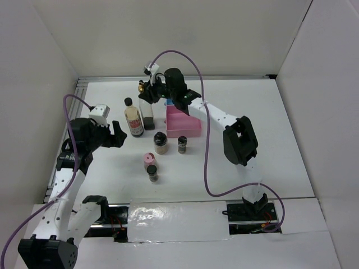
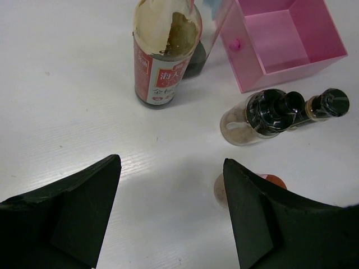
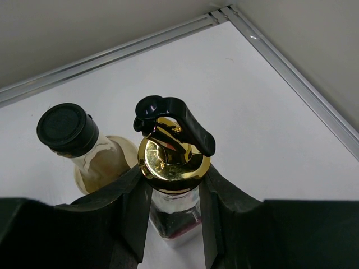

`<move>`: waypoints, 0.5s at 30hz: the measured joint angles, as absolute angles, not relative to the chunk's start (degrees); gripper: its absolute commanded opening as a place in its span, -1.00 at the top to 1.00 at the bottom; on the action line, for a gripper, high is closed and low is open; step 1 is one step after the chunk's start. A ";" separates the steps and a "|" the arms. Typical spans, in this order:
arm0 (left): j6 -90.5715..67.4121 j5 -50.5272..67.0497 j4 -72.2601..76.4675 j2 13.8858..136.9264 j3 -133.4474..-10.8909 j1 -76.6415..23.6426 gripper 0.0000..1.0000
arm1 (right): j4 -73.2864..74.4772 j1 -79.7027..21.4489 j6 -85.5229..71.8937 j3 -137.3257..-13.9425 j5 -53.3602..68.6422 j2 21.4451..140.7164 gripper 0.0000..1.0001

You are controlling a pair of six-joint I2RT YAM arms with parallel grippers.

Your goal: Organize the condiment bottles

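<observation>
My right gripper is shut on the neck of the clear bottle with the gold spout, far centre-left; in the right wrist view its fingers clamp just under the gold cap. I cannot tell whether the bottle touches the table. The tall black-capped bottle with the red label stands right beside it. Two black-lidded jars, a pink-lidded jar and another black-lidded jar stand mid-table. My left gripper is open and empty, left of the jars.
A pink tray sits right of the tall bottles, with a bit of blue tray behind it. The back wall rail runs close behind the bottles. A purple cable loops over the table's right half.
</observation>
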State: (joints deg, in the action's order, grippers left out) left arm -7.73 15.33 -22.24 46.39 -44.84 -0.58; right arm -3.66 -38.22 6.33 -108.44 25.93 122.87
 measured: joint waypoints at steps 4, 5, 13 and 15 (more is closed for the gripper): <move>-7.73 15.33 -22.24 46.50 -44.84 -0.51 -0.72 | -3.66 -38.85 4.54 -108.84 21.74 122.85 1.00; -7.73 15.33 -22.24 46.57 -44.84 -0.51 -0.72 | -3.66 -39.05 4.14 -108.88 20.34 122.85 1.00; -7.75 15.46 -22.24 46.76 -44.84 -0.49 -0.72 | -3.88 -39.99 0.45 -111.72 9.21 122.83 1.00; -7.75 15.53 -22.24 46.76 -44.84 -0.49 -0.71 | -3.92 -39.99 0.21 -113.10 6.87 122.78 1.00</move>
State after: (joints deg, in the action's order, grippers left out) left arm -7.75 15.53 -22.24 46.76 -44.84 -0.49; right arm -3.92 -39.99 0.21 -113.10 6.87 122.78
